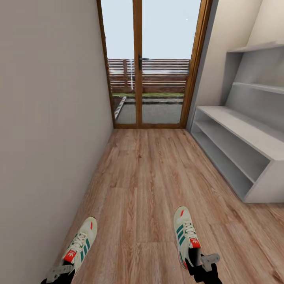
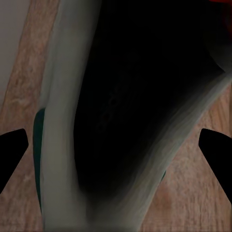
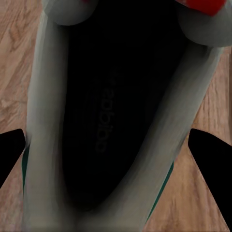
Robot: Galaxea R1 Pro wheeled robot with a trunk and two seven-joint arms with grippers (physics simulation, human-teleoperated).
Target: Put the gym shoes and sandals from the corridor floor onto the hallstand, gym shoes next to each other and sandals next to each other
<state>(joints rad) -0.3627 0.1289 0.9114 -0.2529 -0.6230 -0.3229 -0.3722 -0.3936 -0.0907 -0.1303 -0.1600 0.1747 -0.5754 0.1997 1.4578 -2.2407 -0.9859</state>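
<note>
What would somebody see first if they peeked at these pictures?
Probably the two sneakers low in the head view: the left sneaker by the wall at the left tool, and the right sneaker at the right tool. Whether the tools grip them cannot be told. Next come the glass door at the corridor's end and the grey shoe rack on the right.

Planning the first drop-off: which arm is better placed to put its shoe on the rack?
Right, probably. The right gripper is at the heel of the right shoe, on the rack's side of the corridor. The left gripper, at the left shoe, is by the opposite wall.
</note>
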